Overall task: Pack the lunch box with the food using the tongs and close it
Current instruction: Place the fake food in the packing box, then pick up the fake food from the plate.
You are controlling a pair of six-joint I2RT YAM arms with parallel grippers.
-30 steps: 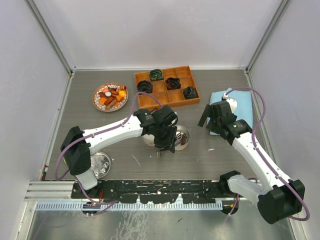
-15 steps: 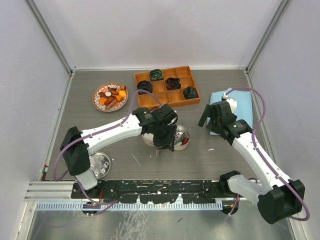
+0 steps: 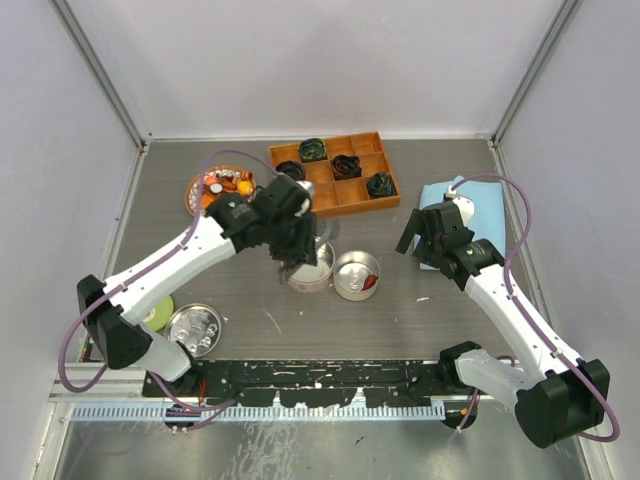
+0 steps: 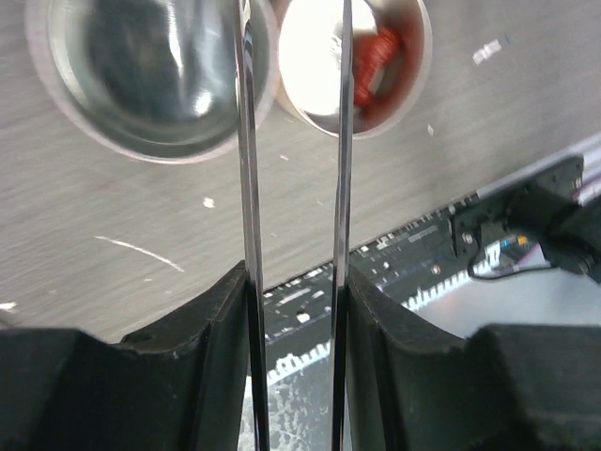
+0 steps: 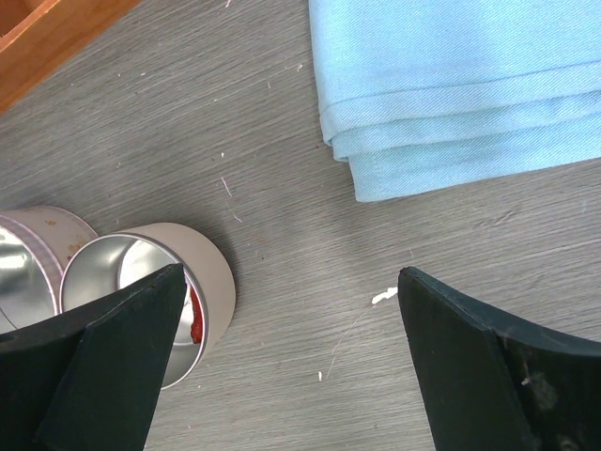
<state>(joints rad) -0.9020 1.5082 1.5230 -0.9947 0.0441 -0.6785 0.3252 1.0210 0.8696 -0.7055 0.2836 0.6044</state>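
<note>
The left end effector (image 4: 294, 282) is pinching the tongs (image 4: 246, 188), its fingers pressing on the two thin arms from outside. It is hanging over a shiny tin (image 4: 141, 66), and the tongs' tips are running out of the wrist view. Just beside it, a second tin (image 4: 315, 47) is holding a red piece of food (image 4: 374, 58). More food is lying on a plate (image 3: 192, 195) at the far left. The right end effector (image 5: 291, 282) is spread wide and gripping nothing. It is hovering between the second tin and a folded blue cloth (image 5: 470, 85). The counter (image 5: 282, 169) is showing grey wood grain, scratches and white specks. White walls with metal posts are enclosing it.
</note>
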